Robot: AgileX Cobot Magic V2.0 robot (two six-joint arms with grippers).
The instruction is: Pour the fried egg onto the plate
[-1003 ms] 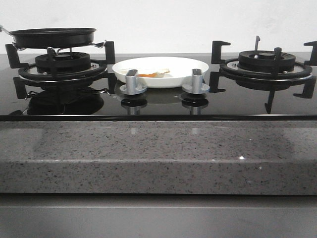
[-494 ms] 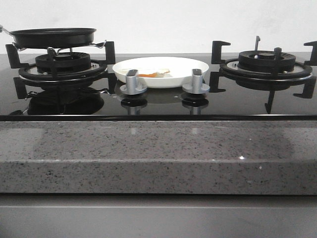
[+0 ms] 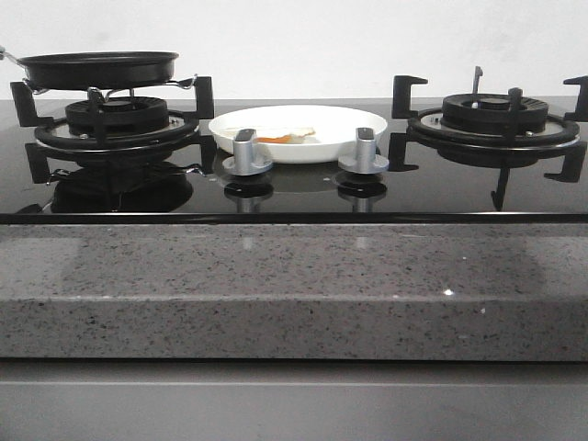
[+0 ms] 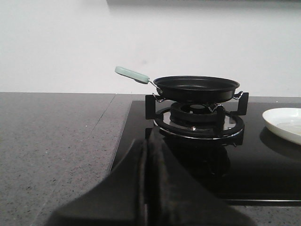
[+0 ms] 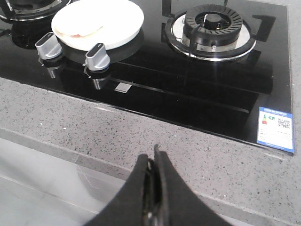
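The fried egg [image 3: 280, 137] lies on the white plate [image 3: 349, 121] at the middle back of the black glass hob. The plate also shows in the right wrist view [image 5: 117, 19] with the egg [image 5: 82, 32] on it, and its edge shows in the left wrist view [image 4: 284, 123]. The black frying pan [image 3: 99, 69] with a pale green handle [image 4: 132, 74] sits empty on the left burner. My left gripper [image 4: 147, 143] is shut and empty, low in front of the left burner. My right gripper [image 5: 154, 157] is shut and empty over the granite counter's front edge. Neither gripper shows in the front view.
Two silver knobs [image 3: 246, 154] [image 3: 364, 152] stand in front of the plate. The right burner [image 3: 494, 119] has a bare black grate. A speckled granite counter [image 3: 294, 285] runs along the front. A blue sticker [image 5: 276, 121] sits at the hob's right corner.
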